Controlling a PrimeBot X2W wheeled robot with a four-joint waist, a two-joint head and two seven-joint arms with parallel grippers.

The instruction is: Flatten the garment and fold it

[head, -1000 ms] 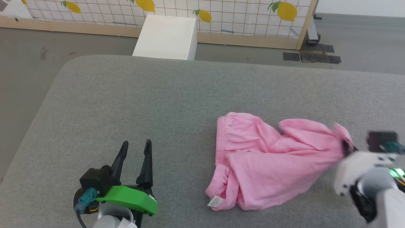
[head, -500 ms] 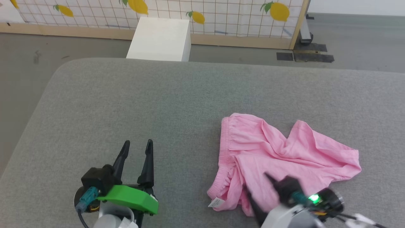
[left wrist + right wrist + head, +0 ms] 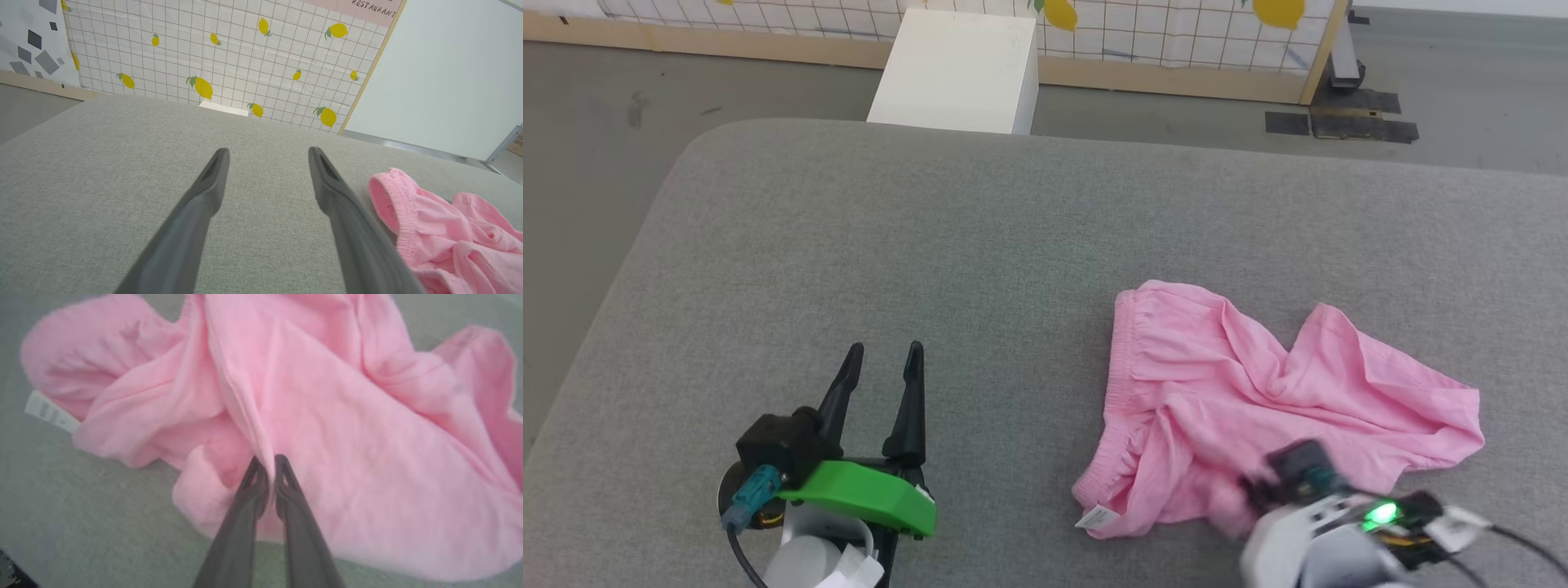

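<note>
Pink garment has one raised fold pinched between the right gripper fingers, jaws almost together, clamped on the cloth at its near edge. Garment lies crumpled on grey cushion, right of centre, gathered waistband to the left, white label at near-left corner. Left gripper jaws apart, well left of garment. White box stands past cushion's far edge.

The word "RESTAURANT" is read in dark capitals on a pale pink banner atop the white gridded lemon-printed screen (its upper part is cut off). Faint grey print is borne by the small white sewn-in label of the light pink cloth shorts, seemingly too blurred to be read.
</note>
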